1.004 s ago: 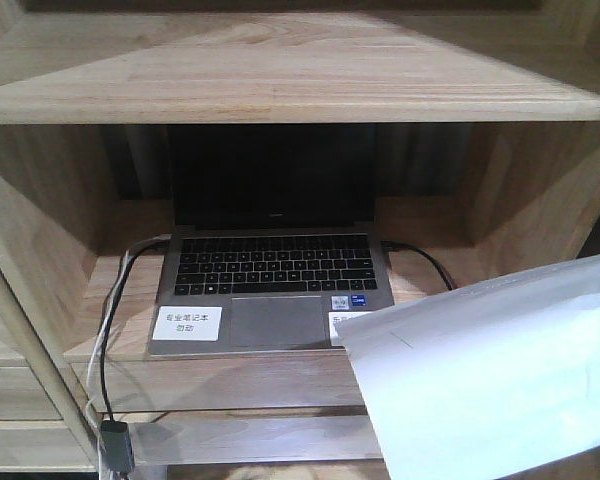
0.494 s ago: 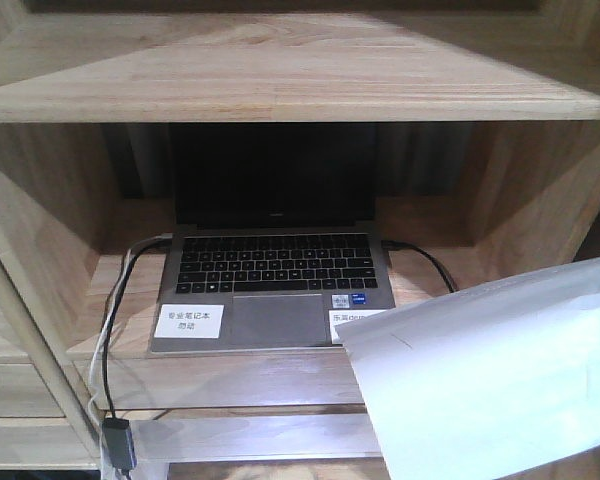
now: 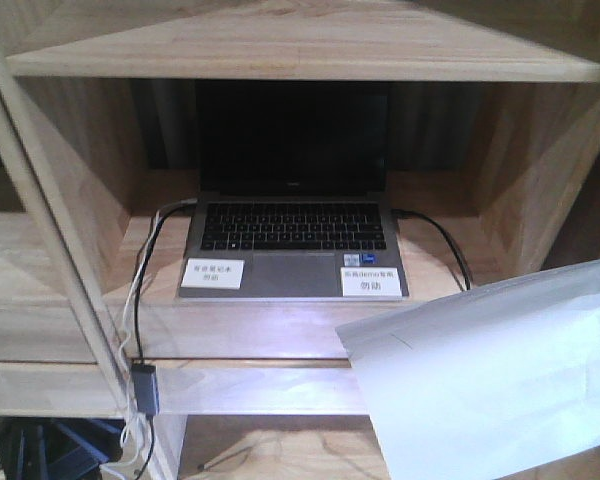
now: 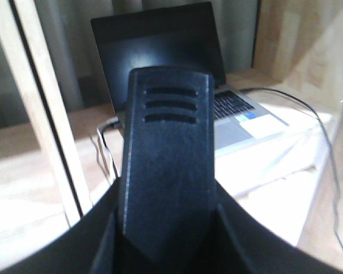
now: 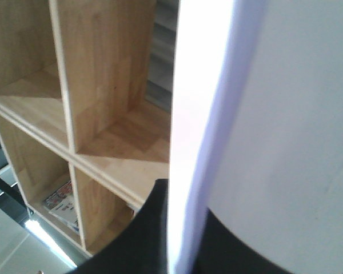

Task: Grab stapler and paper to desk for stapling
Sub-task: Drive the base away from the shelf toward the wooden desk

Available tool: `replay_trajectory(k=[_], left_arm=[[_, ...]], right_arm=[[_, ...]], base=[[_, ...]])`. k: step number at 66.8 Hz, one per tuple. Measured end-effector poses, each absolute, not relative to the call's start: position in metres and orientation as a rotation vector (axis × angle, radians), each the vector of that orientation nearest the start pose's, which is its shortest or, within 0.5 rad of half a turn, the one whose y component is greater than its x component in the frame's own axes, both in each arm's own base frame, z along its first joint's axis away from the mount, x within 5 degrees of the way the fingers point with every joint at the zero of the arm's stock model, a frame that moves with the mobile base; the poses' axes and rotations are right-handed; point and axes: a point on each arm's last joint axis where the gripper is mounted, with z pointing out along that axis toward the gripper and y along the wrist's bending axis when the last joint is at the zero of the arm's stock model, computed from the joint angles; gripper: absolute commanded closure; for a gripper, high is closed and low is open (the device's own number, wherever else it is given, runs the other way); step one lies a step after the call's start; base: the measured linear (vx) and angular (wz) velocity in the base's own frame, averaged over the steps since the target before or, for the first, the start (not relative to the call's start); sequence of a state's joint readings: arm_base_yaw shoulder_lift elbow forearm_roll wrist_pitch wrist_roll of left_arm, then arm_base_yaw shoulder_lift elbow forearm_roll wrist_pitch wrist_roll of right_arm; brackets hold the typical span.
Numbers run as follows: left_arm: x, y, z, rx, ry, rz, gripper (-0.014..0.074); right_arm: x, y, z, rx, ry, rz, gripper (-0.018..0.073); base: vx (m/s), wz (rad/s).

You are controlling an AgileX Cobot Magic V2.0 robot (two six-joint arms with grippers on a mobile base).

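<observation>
Stage: mid-carry.
Paper: clamped edge-on in right pincer, raised at near right, in front of shelf holding laptop.
Black slotted body, judged the stapler: gripped upright in left pincer, aimed toward laptop.
Done, apparently: both pickups.
Left: transport to surface (not in view), set-down, stapling.
Arms themselves unseen.

This looks like an office or study corner set up for display. A light-wood shelf unit fills the front view, with an open laptop at its centre carrying printed white labels. Cables hang to an adapter at lower left. In the right wrist view, magazines lie in a lower-left compartment.
</observation>
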State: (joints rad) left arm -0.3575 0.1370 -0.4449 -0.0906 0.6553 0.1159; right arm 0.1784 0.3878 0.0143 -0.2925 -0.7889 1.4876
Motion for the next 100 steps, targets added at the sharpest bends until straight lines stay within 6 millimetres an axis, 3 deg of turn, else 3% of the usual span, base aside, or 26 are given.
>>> replay_trajectory(k=[100], left_arm=[[0.0322,-0.0175,0.2933,0.404,1.792,-0.272,0.0603]], right_arm=[[0.074,0.0322,0.2476,0.469,1.152,1.4,0.0564]], base=[[-0.09,0.05]])
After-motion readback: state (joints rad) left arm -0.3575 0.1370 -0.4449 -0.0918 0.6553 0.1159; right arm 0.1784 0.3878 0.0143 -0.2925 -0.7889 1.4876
